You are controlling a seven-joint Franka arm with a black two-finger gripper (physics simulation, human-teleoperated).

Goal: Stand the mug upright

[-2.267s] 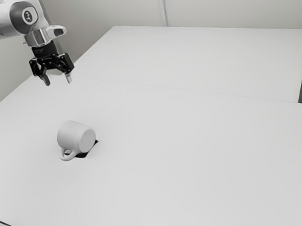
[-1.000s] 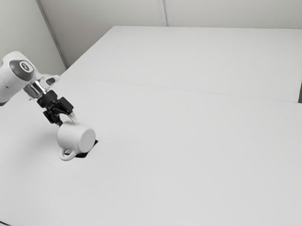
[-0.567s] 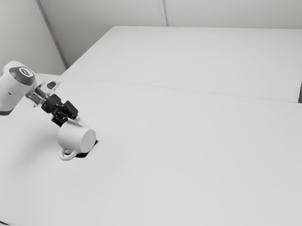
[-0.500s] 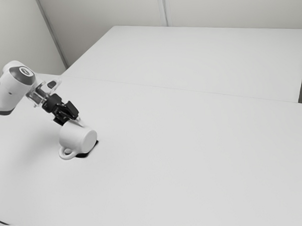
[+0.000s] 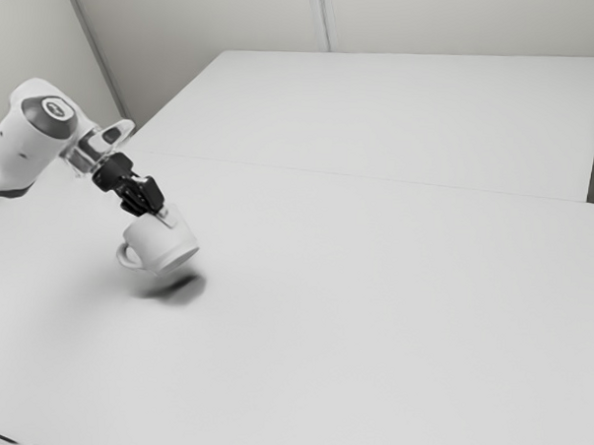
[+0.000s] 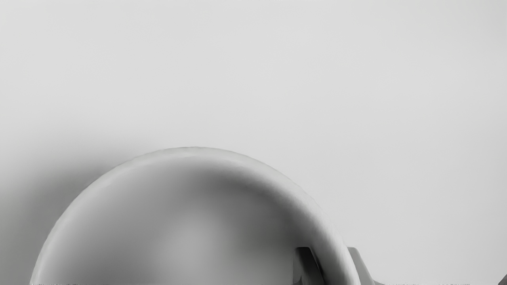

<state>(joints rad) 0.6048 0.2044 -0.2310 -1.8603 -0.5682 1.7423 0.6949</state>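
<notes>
Gripper (image 5: pixel 166 219) is shut on the wall of the mug (image 5: pixel 160 246), one finger inside the mouth and one outside, separated only by the wall. Mug position: raised off the worktop (image 5: pixel 372 314), above its shadow (image 5: pixel 179 287), tilted, base lowermost toward the exterior view's right. Change: the mug, previously lying on its side, is now lifted and partly righted. Remaining, by judgement: level the base, lower to the worktop, then release.
</notes>
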